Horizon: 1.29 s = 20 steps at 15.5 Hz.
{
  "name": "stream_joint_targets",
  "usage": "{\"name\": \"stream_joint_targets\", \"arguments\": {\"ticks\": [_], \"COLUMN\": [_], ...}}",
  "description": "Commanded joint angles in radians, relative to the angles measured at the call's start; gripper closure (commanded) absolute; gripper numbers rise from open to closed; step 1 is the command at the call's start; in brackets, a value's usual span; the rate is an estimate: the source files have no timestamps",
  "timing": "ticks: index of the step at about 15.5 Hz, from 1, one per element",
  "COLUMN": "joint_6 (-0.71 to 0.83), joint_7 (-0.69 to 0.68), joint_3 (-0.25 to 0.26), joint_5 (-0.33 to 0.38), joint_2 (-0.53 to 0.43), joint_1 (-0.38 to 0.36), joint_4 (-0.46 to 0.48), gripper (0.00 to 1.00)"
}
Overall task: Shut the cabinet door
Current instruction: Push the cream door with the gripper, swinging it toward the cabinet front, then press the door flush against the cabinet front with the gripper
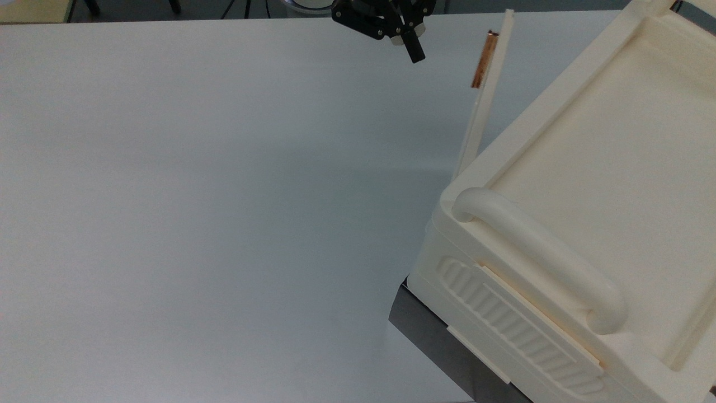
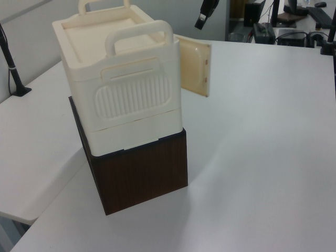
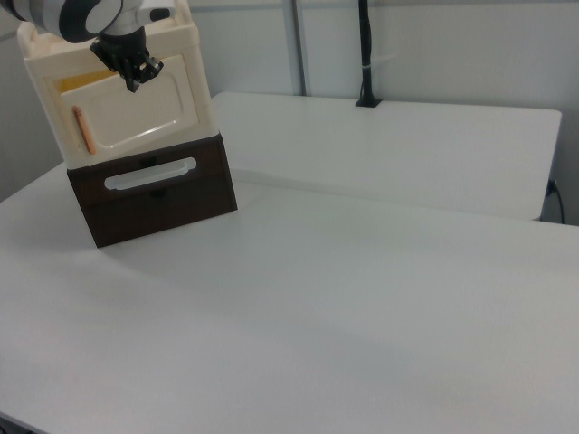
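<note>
The cream cabinet (image 1: 587,168) (image 2: 121,79) stands at the top view's right on a dark base. Its cabinet door (image 1: 480,112) (image 2: 195,68) (image 3: 136,113) is partly open, edge-on in the top view, and carries a copper-orange strip (image 1: 484,60) (image 3: 83,131) at its free end. My black gripper (image 1: 415,54) (image 2: 201,22) (image 3: 136,80) is shut and holds nothing. It hangs to the top view's left of the door's free end, with a gap between them. In the right view it hovers in front of the door's upper part.
A dark brown wooden box (image 2: 142,170) (image 3: 154,190) carries the cabinet. The white table (image 1: 196,224) spreads wide to the top view's left. A black pole (image 3: 365,54) stands at the back in the right view, another black pole (image 2: 10,63) at the left view's left.
</note>
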State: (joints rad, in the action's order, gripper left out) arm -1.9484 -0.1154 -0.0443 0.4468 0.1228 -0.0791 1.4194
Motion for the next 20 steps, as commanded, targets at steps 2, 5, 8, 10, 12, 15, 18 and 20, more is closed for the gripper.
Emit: {"name": "stream_joint_targets", "arguments": {"ticks": [2, 5, 8, 10, 12, 15, 18, 20], "joint_6": [-0.027, -0.052, -0.177, -0.228, -0.288, -0.345, -0.412, -0.414], "joint_7": [-0.026, -0.027, -0.039, -0.043, -0.05, -0.108, -0.105, -0.109], "joint_3": [0.007, 0.006, 0.006, 0.006, 0.006, 0.006, 0.006, 0.006], "joint_5": [0.007, -0.014, -0.051, -0.065, -0.075, -0.072, -0.071, -0.069], "joint_2": [-0.005, 0.032, 0.066, 0.096, 0.115, 0.141, 0.149, 0.15], "joint_1": [-0.014, -0.056, -0.135, -0.166, -0.186, -0.202, -0.206, -0.208], "joint_4": [0.019, 0.015, 0.015, 0.013, 0.013, 0.015, 0.015, 0.015], "gripper": [1.0, 1.0, 1.0, 1.0, 1.0, 1.0, 1.0, 1.0]}}
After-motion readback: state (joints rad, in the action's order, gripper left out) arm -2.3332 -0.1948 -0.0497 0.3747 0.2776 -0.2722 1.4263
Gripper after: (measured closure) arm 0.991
